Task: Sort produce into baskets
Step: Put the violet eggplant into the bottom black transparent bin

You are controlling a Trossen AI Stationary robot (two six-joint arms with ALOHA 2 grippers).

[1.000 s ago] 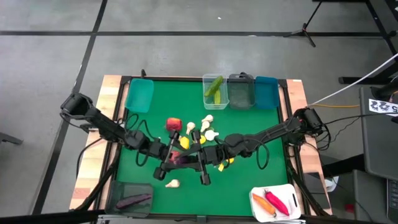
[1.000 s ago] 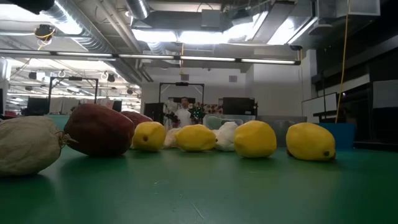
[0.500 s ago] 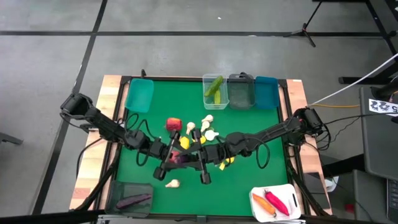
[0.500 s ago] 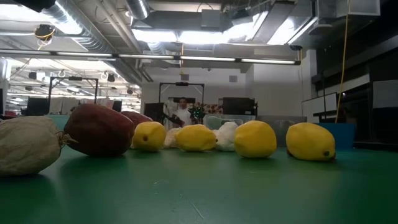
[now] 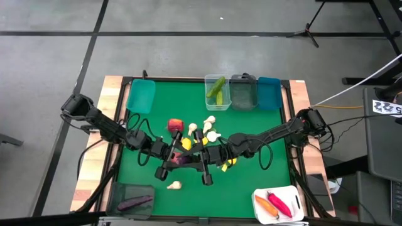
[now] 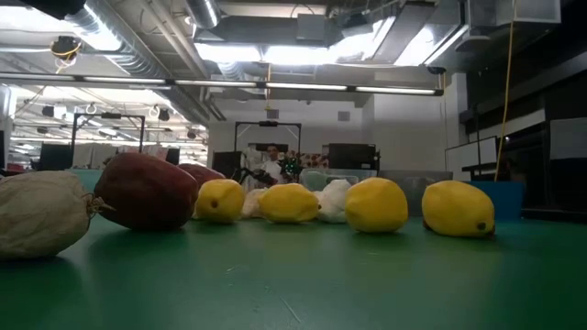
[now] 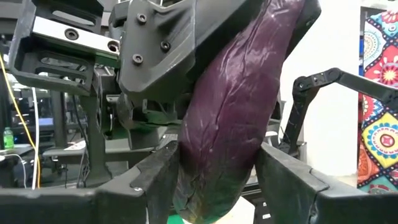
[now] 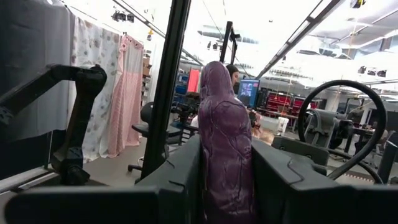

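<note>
Above mid-table, the right gripper [image 5: 200,159] clamps a dark purple toy eggplant [image 8: 227,149] as the left gripper [image 5: 178,159] closes around its other end [image 7: 233,112]; the right should release only once the left grips firmly

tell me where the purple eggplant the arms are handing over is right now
In the high view the eggplant is mid-table, between the left gripper and right gripper, just below the lemons.
</note>
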